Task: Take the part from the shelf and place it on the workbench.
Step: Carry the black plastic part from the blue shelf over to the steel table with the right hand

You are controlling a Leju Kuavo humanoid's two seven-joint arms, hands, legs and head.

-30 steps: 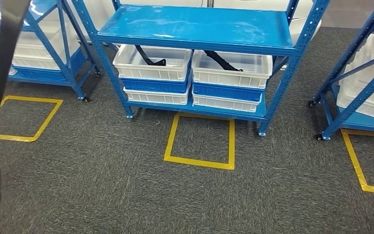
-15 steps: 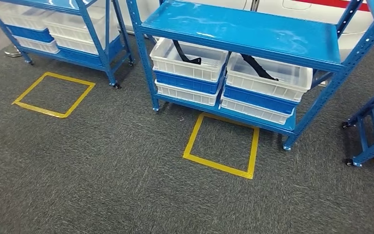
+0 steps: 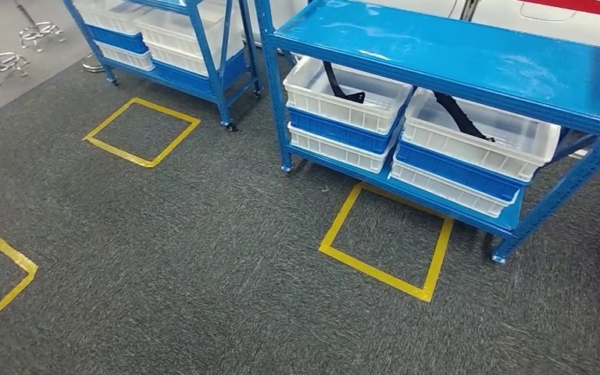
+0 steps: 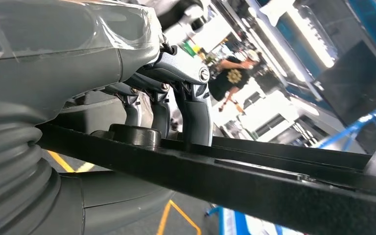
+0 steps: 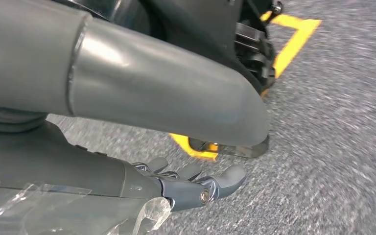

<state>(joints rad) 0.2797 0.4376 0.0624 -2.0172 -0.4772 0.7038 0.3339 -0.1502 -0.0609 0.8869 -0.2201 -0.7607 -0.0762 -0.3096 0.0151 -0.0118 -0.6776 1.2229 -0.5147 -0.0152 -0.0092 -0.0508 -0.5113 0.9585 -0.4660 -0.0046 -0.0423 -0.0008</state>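
Observation:
My left hand (image 4: 166, 93) grips a long black part (image 4: 254, 186), with its fingers (image 4: 196, 115) laid over the bar's upper edge in the left wrist view. My right hand (image 5: 196, 183) hangs over the grey carpet with its fingers loosely apart and nothing in them. In the head view a blue shelf (image 3: 453, 55) stands ahead to the right. Its lower level carries two white bins (image 3: 344, 98) (image 3: 476, 133) stacked on blue and white ones. Each top bin holds a black part (image 3: 342, 87) (image 3: 457, 116).
A yellow taped square (image 3: 383, 269) marks the carpet in front of the shelf, another yellow square (image 3: 142, 131) lies to the left. A second blue shelf (image 3: 195, 39) with white bins stands at the back left. Metal stool bases (image 3: 0, 62) stand at the far left. A person (image 4: 232, 81) is far off.
The whole head view has turned left: the shelf and its yellow square have slid to the right of the picture. The black part seen earlier at the left edge is out of that picture.

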